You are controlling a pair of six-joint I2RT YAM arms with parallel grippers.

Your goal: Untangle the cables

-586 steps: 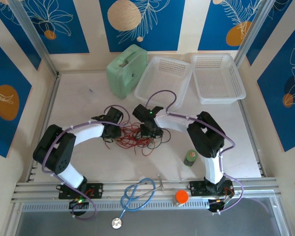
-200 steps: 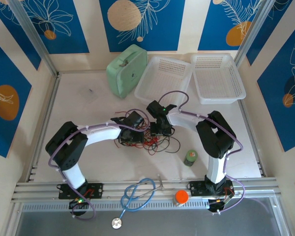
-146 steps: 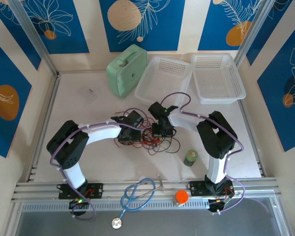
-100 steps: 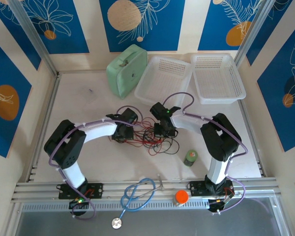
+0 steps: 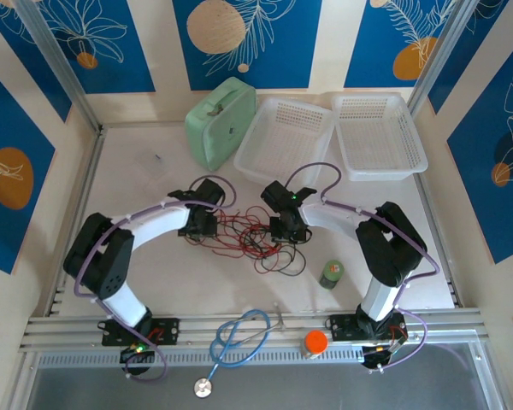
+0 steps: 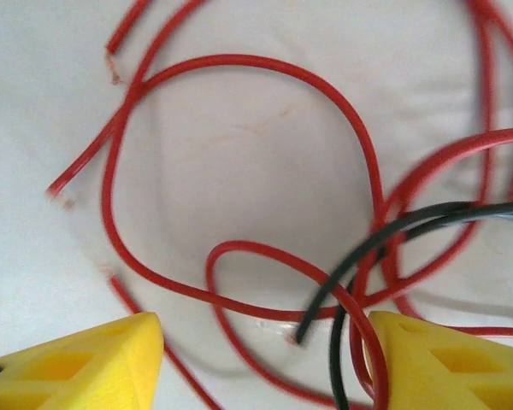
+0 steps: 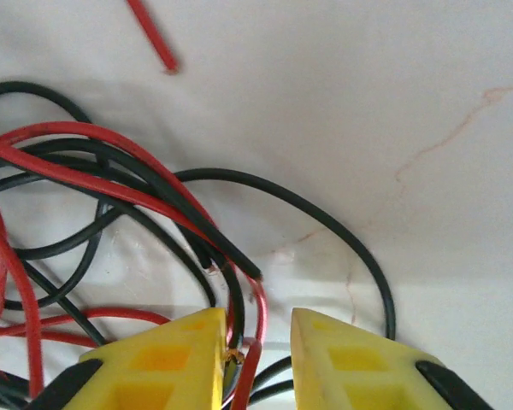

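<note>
The cables (image 5: 248,237), several thin red and several thin black, lie in a loose tangle on the white table between my two grippers. My left gripper (image 5: 197,225) sits at the tangle's left end. In its wrist view it (image 6: 265,367) is open wide, with loops of red cable (image 6: 239,64) and an end of a black cable (image 6: 393,231) lying between the yellow fingers (image 6: 77,367). My right gripper (image 5: 288,229) is at the tangle's right side. Its wrist view shows it (image 7: 258,359) open by a narrow gap. Red (image 7: 258,320) and black (image 7: 239,316) strands run into that gap beside the left finger.
At the back stand a mint green case (image 5: 220,124) and two white baskets (image 5: 286,137) (image 5: 378,137). A small green jar (image 5: 331,273) is right of the tangle. A blue stethoscope (image 5: 239,337) and an orange-capped object (image 5: 315,342) lie on the front rail.
My left gripper has moved left, away from the right one, and the tangle has spread out between them. The right gripper has shifted slightly right.
</note>
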